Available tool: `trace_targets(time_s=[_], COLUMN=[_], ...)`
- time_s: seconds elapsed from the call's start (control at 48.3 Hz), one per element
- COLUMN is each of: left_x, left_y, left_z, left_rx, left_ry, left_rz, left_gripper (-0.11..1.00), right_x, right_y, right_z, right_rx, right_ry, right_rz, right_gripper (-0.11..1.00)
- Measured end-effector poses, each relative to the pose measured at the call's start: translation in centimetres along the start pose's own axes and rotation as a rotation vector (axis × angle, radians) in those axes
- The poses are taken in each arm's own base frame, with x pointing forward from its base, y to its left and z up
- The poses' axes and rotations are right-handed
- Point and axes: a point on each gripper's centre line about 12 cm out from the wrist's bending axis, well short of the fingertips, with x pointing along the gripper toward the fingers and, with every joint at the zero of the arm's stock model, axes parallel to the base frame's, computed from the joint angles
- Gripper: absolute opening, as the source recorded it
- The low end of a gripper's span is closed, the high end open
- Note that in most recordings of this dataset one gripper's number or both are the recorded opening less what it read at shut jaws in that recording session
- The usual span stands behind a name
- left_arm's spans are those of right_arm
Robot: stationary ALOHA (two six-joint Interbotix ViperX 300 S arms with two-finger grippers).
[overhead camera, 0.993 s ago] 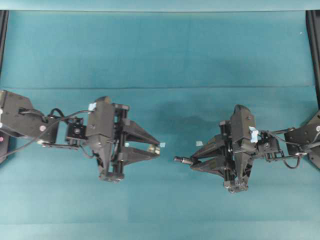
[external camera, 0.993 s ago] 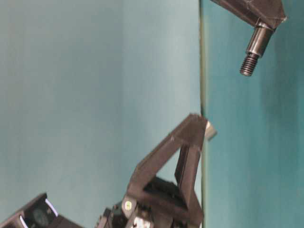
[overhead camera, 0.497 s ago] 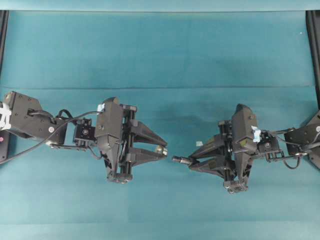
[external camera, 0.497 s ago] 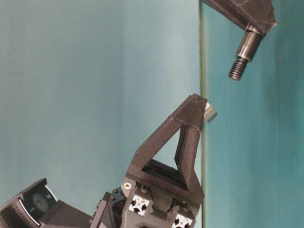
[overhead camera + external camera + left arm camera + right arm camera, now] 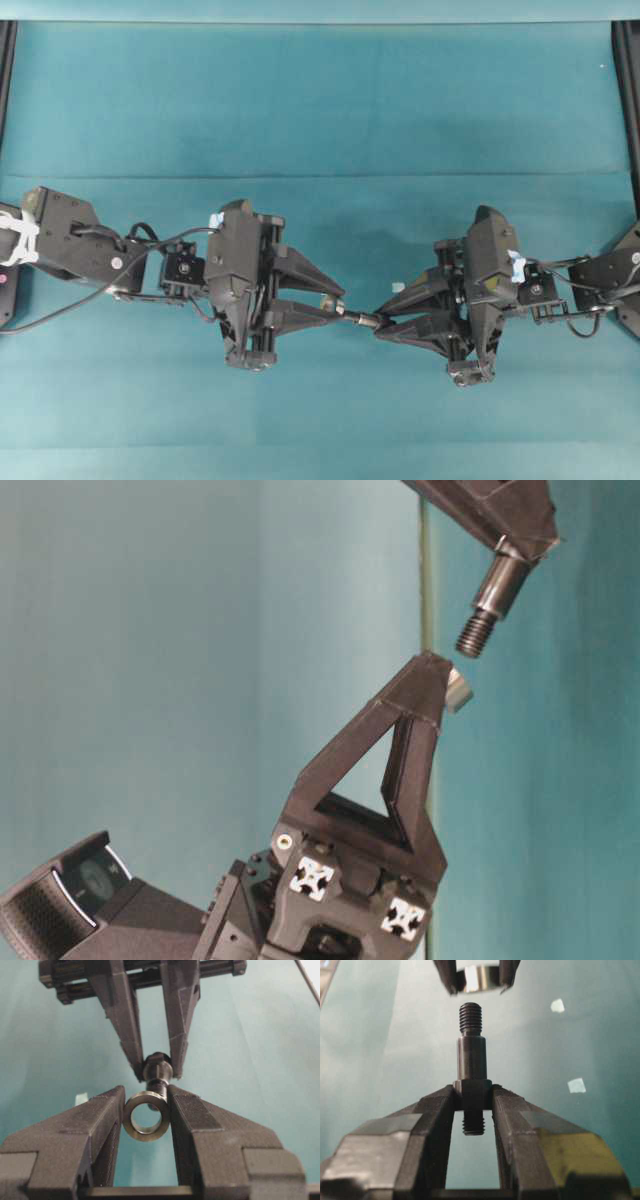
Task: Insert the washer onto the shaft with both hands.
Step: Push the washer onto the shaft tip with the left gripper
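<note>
My left gripper [image 5: 336, 302] is shut on the washer [image 5: 146, 1115], a grey metal ring pinched at the fingertips with its hole facing the other arm. My right gripper [image 5: 383, 324] is shut on the shaft [image 5: 471, 1057], gripping its hex collar, with the threaded tip [image 5: 474, 636] pointing at the washer [image 5: 457, 691]. In the right wrist view the tip stands a short gap below the washer [image 5: 478, 979]. From overhead the shaft [image 5: 360, 319] tip nearly meets the washer [image 5: 331, 302]. The left wrist view shows the shaft [image 5: 158, 1074] tip at the ring's upper rim, off its hole.
Both arms hover over a teal cloth table [image 5: 320, 110]. Small pale blue tape bits [image 5: 576, 1085] lie on the cloth beside the right gripper. Black frame rails [image 5: 628, 90] run along the table's left and right edges.
The left gripper has moved right with the washer and the right gripper slightly left, closing the gap. The shaft tip now almost touches the washer.
</note>
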Motion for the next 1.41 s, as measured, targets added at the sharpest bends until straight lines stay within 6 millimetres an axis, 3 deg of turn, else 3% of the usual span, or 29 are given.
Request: trace_targets(time_s=[1.407], left_x=[1.9], left_y=[-0.2], left_z=[0.5], left_rx=[-0.002], left_ry=[-0.024], left_rz=[-0.006], left_gripper=[0.35], right_x=[0.4], right_y=[0.2], right_z=[0.4], right_rx=[0.008], right_ry=[-0.046], right_rz=[0.011], right_gripper=[0.00])
